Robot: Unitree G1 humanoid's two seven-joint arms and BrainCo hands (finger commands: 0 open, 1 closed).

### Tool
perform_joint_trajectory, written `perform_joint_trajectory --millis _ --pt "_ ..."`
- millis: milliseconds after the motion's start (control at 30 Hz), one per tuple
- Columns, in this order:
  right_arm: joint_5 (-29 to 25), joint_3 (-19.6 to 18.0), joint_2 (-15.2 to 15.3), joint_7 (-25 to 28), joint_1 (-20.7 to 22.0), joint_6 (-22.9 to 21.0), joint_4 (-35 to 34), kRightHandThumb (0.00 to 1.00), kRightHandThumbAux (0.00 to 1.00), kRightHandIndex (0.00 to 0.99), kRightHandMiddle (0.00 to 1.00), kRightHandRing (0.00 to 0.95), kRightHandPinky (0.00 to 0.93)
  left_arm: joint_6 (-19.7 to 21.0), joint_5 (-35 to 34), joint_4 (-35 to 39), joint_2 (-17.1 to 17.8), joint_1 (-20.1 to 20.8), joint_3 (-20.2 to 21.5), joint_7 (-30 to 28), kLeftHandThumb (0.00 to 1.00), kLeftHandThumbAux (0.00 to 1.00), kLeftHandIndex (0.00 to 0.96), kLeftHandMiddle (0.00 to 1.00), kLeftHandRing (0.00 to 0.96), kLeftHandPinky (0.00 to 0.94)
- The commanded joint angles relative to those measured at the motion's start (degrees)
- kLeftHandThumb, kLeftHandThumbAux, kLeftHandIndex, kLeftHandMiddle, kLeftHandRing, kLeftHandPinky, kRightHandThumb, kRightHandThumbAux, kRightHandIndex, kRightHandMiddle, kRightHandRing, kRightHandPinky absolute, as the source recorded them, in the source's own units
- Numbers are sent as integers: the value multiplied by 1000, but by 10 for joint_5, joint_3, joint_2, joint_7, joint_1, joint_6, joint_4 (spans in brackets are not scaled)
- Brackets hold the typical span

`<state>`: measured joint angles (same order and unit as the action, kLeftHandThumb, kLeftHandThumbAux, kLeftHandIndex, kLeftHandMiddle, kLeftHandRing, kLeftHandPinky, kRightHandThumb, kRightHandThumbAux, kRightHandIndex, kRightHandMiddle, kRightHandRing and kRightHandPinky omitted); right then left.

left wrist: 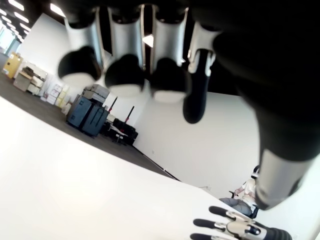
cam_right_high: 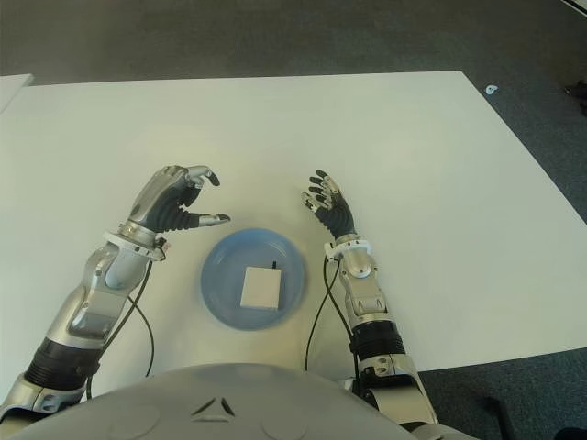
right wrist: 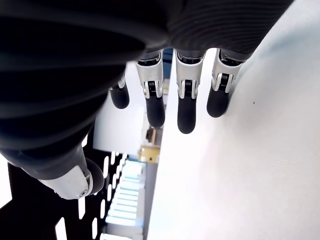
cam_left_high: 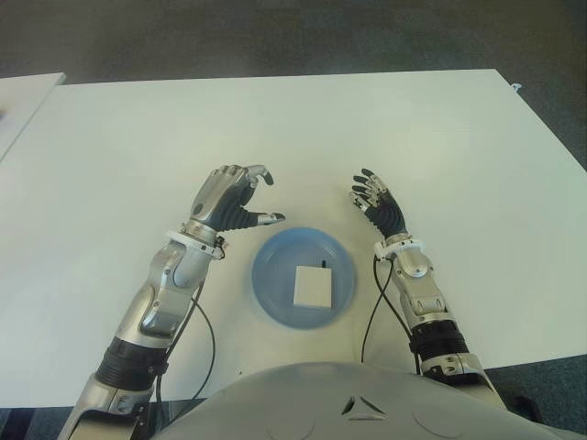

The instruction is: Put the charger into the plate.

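Fingers (cam_left_high: 260, 172) of the left hand (cam_left_high: 225, 197) are loosely curled with the thumb stretched out toward the plate; nothing sits between them, and the left wrist view confirms an empty palm. Fingers (cam_left_high: 365, 192) of the right hand (cam_left_high: 377, 207) are extended and slightly spread, likewise holding nothing; the right wrist view shows only the bare tabletop and part of the room beyond the fingertips.

Blue plate (cam_left_high: 275, 252) is taken as the reference. It sits on the white table (cam_left_high: 367, 128), close to the table's near edge and directly ahead of the robot's torso. The charger (cam_left_high: 313, 286), a flat white square block with a short dark stub at one corner, lies inside the plate, on its floor, a little toward the near and right-hand part. It touches neither hand.

Left hand shows just beyond the plate's far-left rim, its thumb tip close to that rim but apart from it. Right hand shows beyond the plate's far-right rim, a small gap away, palm turned toward the plate. The left hand does not touch the table; whether the right hand touches it cannot be told.

Dark cables (cam_left_high: 371, 312) hang from both forearms, one on each side of the plate, over the table's near part.

A second white surface (cam_left_high: 23, 96) shows well to the plate's far left, set right against the table with only a thin seam between.
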<state>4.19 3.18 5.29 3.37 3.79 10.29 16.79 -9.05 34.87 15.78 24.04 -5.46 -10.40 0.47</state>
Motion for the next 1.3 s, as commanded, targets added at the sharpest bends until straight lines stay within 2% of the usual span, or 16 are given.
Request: perform_joint_trajectory --millis 33,233,300,367,433,467,500,533,567,667,733,800,900,967,1033,1300 --pt "-2 0 -5 0 1 0 10 263 646 0 183 193 174 0 -4 -3 -4 -8 -6 -14 749 695 443 868 862 862" --pt "-2 -1 -5 1 1 4 12 255 640 0 184 192 163 -1 2 -9 -9 -8 -8 -12 745 695 443 856 854 859" --pt "-3 -1 -5 2 1 5 12 252 639 0 184 192 163 -3 6 -13 -9 -6 -9 -8 740 692 444 845 842 835" --pt "-3 -1 -5 2 2 6 14 248 639 0 185 193 165 -10 11 -19 -7 -4 -9 -2 722 691 436 793 777 747" --pt "-3 -2 -5 2 2 7 16 246 639 0 185 193 165 -20 17 -30 1 -2 -10 0 707 693 427 687 671 641" --pt "-3 -2 -5 2 2 7 16 245 640 0 184 193 163 -26 20 -35 6 -2 -10 0 587 590 328 503 489 480" --pt "-3 -2 -5 2 2 7 16 245 641 0 184 192 163 -35 25 -45 17 -2 -11 -4 543 553 293 436 424 421" --pt "-3 -2 -5 3 2 7 16 244 641 0 183 191 161 -42 29 -52 25 -1 -11 -6 452 479 187 279 271 269" --pt "-3 -2 -5 3 2 7 16 243 641 0 182 190 160 -48 31 -61 31 0 -12 -9 393 431 120 178 173 172" --pt "-4 -2 -4 4 2 7 16 241 641 0 181 188 158 -58 24 -74 36 4 -12 -16 308 361 39 58 56 56" --pt "-4 -3 -3 5 3 6 17 239 642 0 180 188 161 -53 -10 -73 29 4 -11 -37 255 330 19 29 29 28" --pt "-3 -3 -3 5 3 6 17 238 644 0 181 189 163 -37 -79 -77 5 2 -3 -61 218 314 10 15 14 14" --pt "-2 -3 -3 4 2 6 15 237 649 0 181 191 167 -22 -146 -83 -18 1 6 -83 169 309 3 4 4 4" --pt "-2 -3 -2 4 2 6 15 234 645 0 181 191 169 -8 -209 -96 -48 2 18 -93 144 323 1 1 1 1" --pt "-2 -3 -2 4 2 3 14 231 643 0 182 191 166 -9 -247 -119 -73 3 27 -91 129 343 0 0 0 0" --pt "-5 -5 -1 7 3 0 15 233 648 0 190 199 173 -52 -313 -189 -122 6 45 -86 98 432 0 0 0 0"
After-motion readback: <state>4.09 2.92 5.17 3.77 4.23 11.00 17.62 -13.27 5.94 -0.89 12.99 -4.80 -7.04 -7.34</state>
